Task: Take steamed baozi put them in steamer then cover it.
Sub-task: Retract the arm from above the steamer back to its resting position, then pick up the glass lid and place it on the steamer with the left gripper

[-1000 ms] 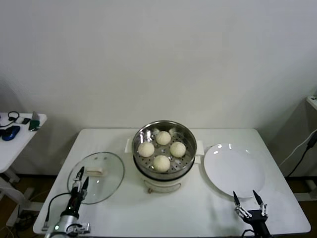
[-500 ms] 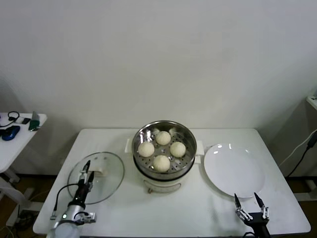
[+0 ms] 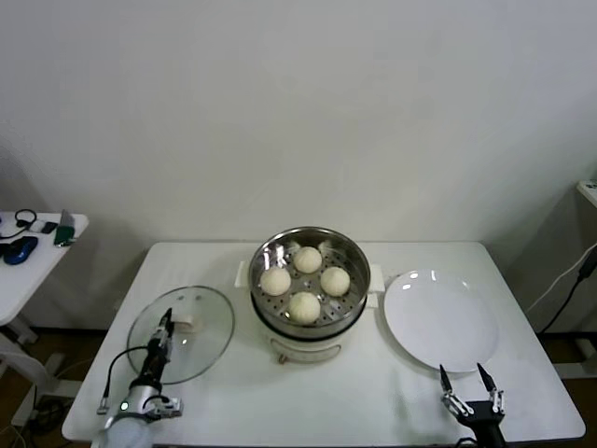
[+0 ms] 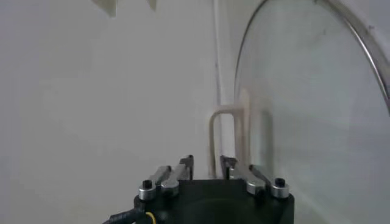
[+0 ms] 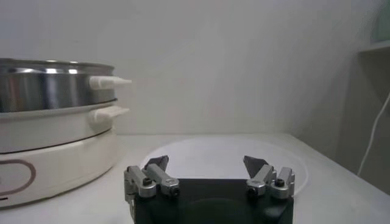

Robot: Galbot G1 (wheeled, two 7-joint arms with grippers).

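Observation:
Several cream-white baozi [image 3: 304, 306] lie in the steel steamer [image 3: 313, 231] on its cream pot at the table's middle. The glass cover [image 3: 201, 350] lies flat on the table to the left, its cream handle [image 3: 187, 324] upright. My left gripper [image 3: 165, 322] is low over the cover beside that handle. In the left wrist view the handle [image 4: 230, 122] stands just ahead of the left gripper [image 4: 206, 159]; the jaws are drawn in narrow about the handle's edge, still open with a gap. My right gripper [image 3: 464, 376] waits open at the front right, holding nothing.
A flat white plate [image 3: 438, 322] lies right of the steamer, just ahead of the right gripper [image 5: 206, 161]. The pot's side handles [image 5: 109, 81] stick out toward the plate [image 5: 219, 149]. A small side table [image 3: 28, 247] with gadgets stands far left.
My left gripper has moved forward over the cover to its handle and its jaws have narrowed from wide open. The right arm has stayed put.

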